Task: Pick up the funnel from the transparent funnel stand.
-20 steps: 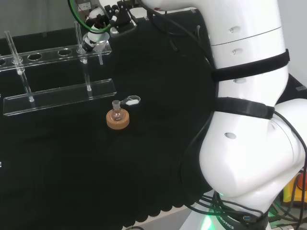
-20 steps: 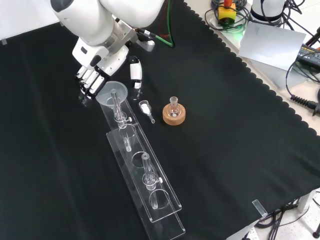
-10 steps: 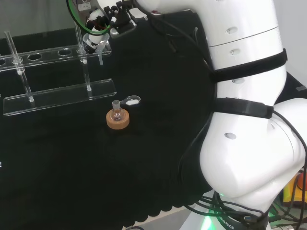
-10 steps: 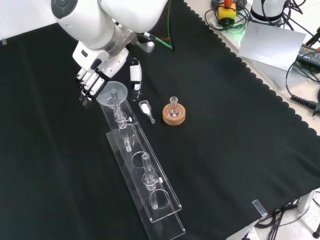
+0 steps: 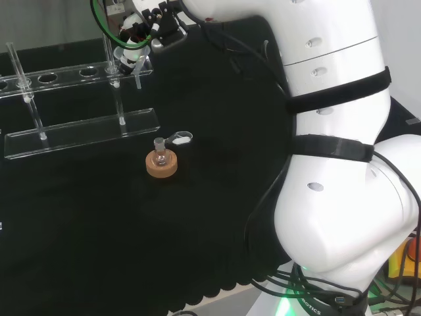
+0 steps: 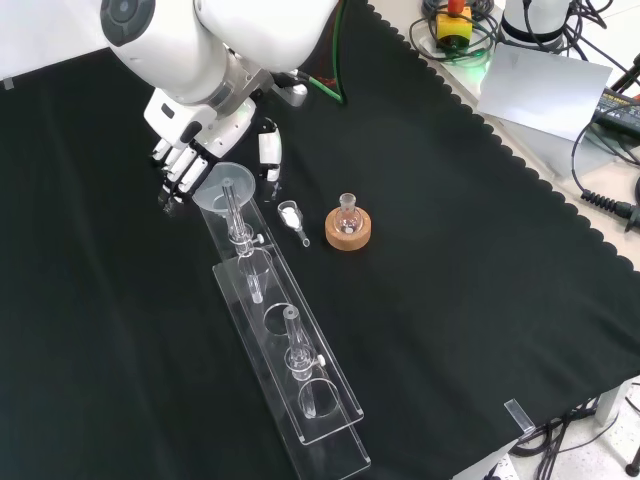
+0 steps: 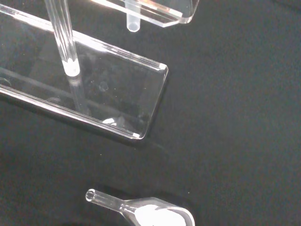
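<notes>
Front view: your hand (image 6: 188,152) sits at eleven o'clock of the funnel (image 6: 226,186), fingers (image 6: 176,176) relaxed, thumb apart, holding nothing.

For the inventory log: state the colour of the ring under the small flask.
Tan cork brown; the ring shows best in the front view.

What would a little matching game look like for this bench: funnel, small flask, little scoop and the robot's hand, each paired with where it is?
Things:
1. funnel
2. small flask
3. little scoop
4. hand

Places:
A. standing in a cork ring
B. lying flat on the black cloth
C. sitting in the end hole of the clear rack
D. close beside the funnel's rim, under the white arm

Pairs: 1-C, 2-A, 3-B, 4-D
</notes>
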`<state>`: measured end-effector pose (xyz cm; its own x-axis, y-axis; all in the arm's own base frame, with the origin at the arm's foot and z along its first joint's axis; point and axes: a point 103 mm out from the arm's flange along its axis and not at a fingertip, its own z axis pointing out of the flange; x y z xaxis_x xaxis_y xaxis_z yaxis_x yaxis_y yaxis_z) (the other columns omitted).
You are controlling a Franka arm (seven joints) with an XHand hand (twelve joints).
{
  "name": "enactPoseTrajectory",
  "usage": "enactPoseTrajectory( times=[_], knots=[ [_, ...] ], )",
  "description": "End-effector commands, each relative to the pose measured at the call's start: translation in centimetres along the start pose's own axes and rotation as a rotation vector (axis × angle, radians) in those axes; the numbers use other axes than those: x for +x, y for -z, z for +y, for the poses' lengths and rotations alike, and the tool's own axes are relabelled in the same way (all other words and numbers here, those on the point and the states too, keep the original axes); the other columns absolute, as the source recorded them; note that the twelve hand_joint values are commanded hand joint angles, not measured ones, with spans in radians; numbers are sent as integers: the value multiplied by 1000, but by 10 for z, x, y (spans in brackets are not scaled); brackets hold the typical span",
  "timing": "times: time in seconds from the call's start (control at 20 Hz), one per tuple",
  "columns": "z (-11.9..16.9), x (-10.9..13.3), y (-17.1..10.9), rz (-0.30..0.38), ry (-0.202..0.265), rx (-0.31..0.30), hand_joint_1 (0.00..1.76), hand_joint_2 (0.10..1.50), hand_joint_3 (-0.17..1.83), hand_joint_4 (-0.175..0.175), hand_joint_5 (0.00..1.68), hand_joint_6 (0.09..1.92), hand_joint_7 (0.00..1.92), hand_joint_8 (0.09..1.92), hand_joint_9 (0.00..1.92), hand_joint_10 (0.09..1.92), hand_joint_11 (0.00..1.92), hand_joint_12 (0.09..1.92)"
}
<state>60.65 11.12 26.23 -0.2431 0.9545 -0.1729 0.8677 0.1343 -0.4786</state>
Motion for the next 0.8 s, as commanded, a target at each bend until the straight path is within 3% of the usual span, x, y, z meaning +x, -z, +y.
enactPoseTrajectory(
  times=[0.05, 0.8],
  knots=[
    [1, -1, 1, -10, -1, 8, 545, 810, 197, -30, 69, 87, 0, 496, 240, 752, 50, 1465],
    [1, -1, 3, -44, -7, 27, 606, 803, 250, -39, 174, 87, 58, 640, 392, 673, 82, 1447]
  ],
)
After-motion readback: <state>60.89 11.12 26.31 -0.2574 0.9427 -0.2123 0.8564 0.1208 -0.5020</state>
